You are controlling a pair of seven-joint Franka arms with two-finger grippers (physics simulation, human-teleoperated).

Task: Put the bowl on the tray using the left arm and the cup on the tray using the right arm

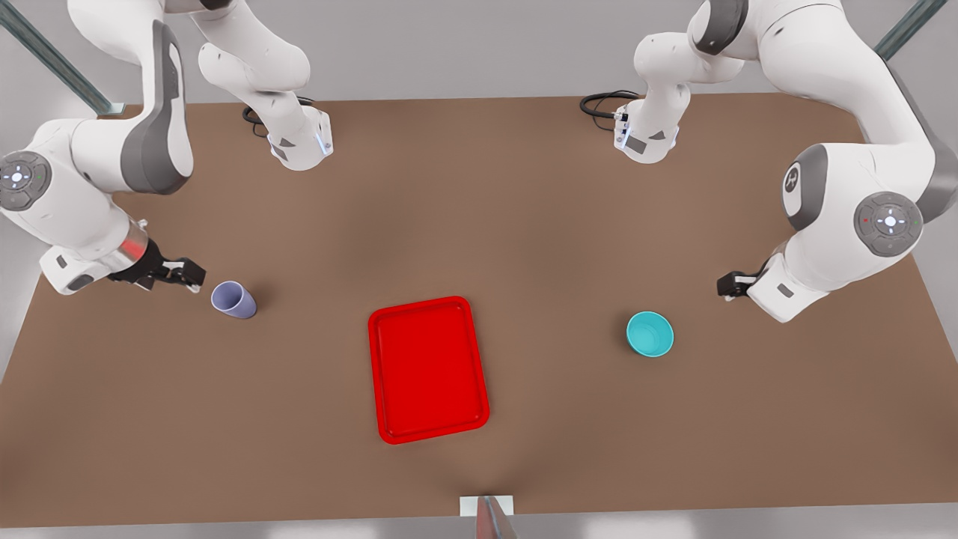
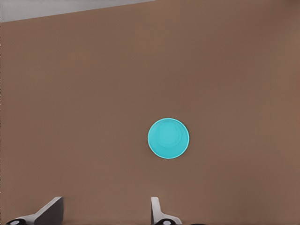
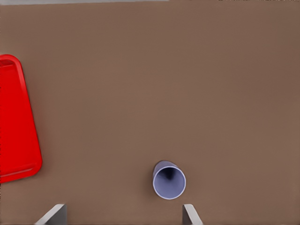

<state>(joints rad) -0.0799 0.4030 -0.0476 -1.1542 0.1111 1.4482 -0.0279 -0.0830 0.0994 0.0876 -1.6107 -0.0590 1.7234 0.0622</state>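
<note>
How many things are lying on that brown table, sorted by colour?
Red: 1, the tray
Turquoise: 1, the bowl
Lavender: 1, the cup
Total: 3

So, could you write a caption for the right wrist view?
Open right gripper poised above the upright cup, with the red tray off to one side.

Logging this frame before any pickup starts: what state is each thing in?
bowl: upright on the table, free.
cup: upright on the table, free, mouth open.
tray: flat, nothing on it.
left claw: open, near the bowl.
right claw: open, beside the cup.
</note>
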